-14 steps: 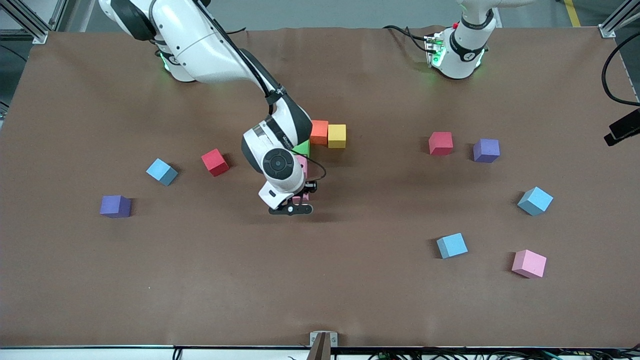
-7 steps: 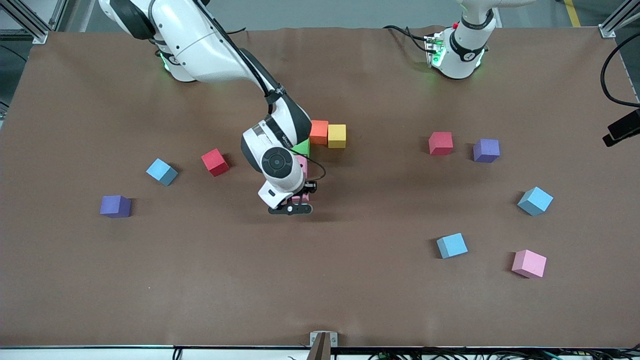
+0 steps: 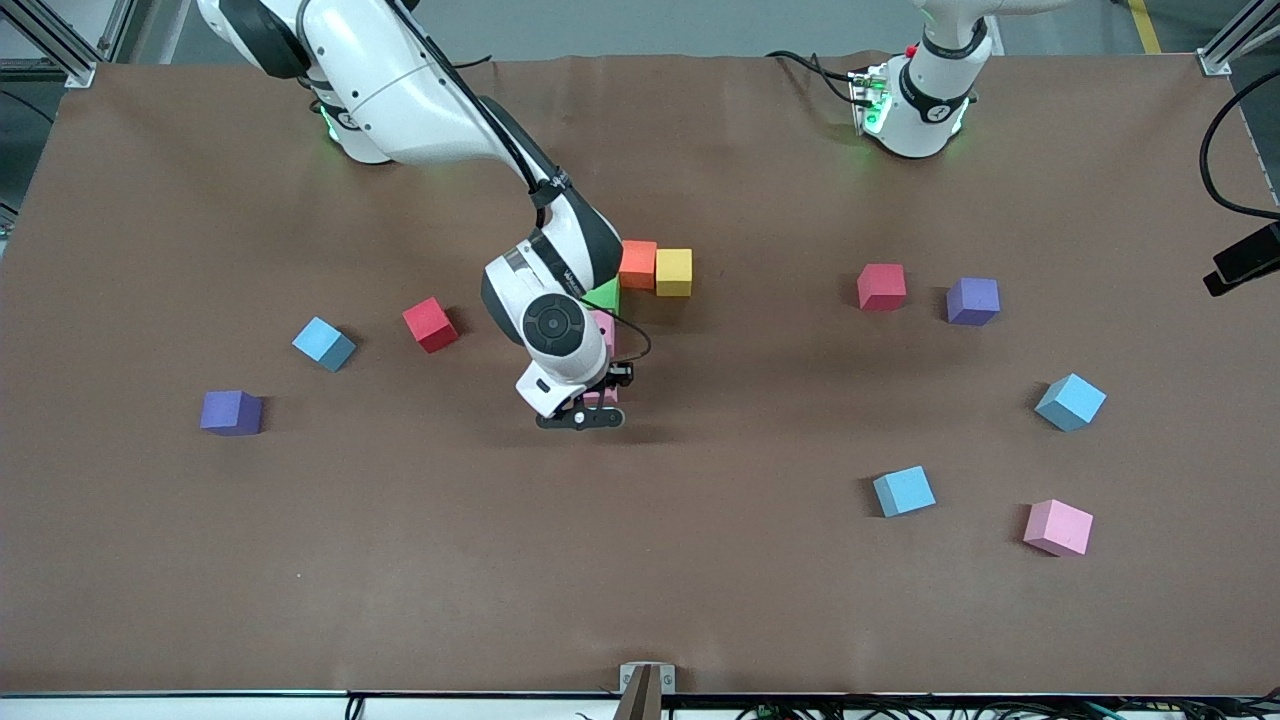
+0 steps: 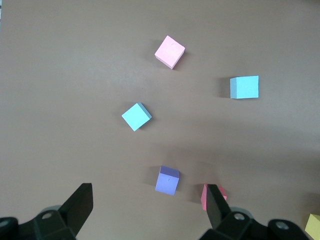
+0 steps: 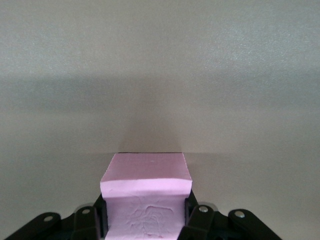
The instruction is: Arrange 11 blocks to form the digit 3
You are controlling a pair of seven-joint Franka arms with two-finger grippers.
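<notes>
Blocks in a started figure mid-table, strays at both ends.
Figure (image 3: 655,270) mid-table; five strays (image 3: 905,490) toward left arm's end, three (image 3: 323,343) toward right arm's end.

A brown mat covers the desk (image 3: 700,580); grey floor (image 3: 650,25) at twelve o'clock, aluminium frame posts (image 3: 60,45) at the corners.

White arms (image 3: 420,90), blk joints, blk jaws.
</notes>
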